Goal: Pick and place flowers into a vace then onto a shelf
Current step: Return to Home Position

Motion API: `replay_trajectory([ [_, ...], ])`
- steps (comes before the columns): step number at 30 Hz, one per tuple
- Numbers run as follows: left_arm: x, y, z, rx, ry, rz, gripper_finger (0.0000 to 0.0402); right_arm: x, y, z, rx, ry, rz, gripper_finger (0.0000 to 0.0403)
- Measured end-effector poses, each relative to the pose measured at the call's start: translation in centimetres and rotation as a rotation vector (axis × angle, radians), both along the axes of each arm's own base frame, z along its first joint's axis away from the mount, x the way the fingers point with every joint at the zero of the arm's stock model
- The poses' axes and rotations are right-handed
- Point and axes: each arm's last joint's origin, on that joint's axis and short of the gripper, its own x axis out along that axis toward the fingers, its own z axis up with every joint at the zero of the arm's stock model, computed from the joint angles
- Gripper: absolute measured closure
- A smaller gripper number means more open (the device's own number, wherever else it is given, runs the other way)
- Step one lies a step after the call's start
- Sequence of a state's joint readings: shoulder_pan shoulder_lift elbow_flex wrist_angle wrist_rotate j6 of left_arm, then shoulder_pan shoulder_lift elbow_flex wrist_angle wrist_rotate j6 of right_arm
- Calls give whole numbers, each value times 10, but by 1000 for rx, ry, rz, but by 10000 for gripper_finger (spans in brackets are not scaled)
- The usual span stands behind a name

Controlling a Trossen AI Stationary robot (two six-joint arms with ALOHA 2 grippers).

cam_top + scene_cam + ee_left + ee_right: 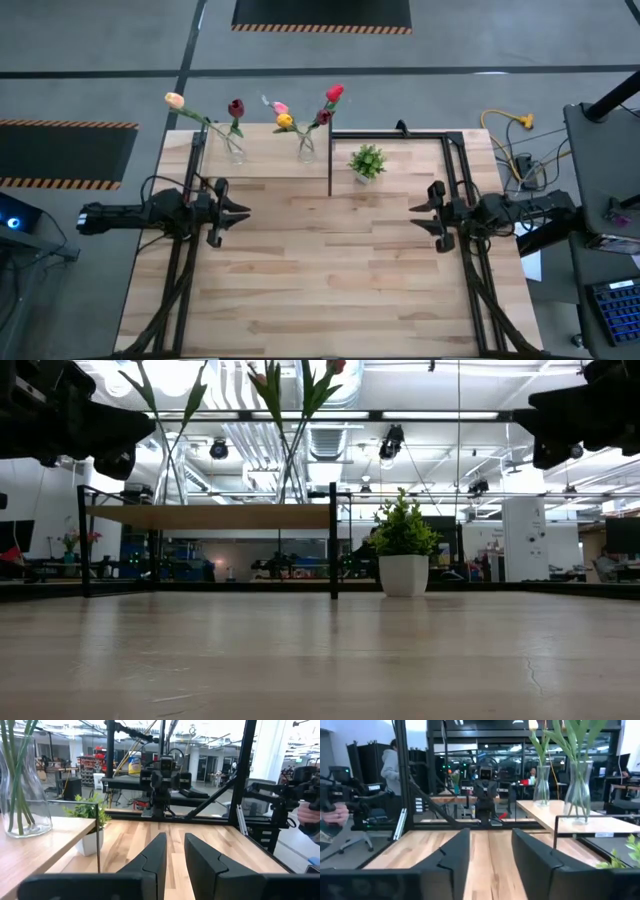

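Flowers [284,121] stand in two clear vases [306,150] on the shelf [265,160]. The left gripper [244,211] hovers near the shelf and the right gripper [413,214] farther from it, the left one shut and the right one closing.

Tulips [236,107] in two clear vases [307,150] atop light-wood shelf [266,166]

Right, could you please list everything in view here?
flowers: about six, red, dark red, yellow, pink, cream, standing in the vases
vases: two, clear, on the shelf
shelf: one, light wood on black frame, table's far left
potted plant: one, green in white pot, on the table beside the shelf
table: one, light wood
left gripper: one, dark, shut, above table's left
right gripper: one, dark, closing, above table's right
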State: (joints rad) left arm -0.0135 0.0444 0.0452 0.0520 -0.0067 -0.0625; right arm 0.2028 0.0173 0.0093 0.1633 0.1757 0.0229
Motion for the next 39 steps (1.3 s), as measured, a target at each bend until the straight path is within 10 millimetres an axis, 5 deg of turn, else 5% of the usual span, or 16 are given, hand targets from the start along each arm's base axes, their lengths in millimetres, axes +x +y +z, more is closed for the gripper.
replay_trajectory([
  [11,-1,1,-3,1,2,24,350,0,-2,-5,25,54,-51,388],
  [39,1,1,-6,7,37,25,350,1,-2,-11,-11,111,-87,394],
])
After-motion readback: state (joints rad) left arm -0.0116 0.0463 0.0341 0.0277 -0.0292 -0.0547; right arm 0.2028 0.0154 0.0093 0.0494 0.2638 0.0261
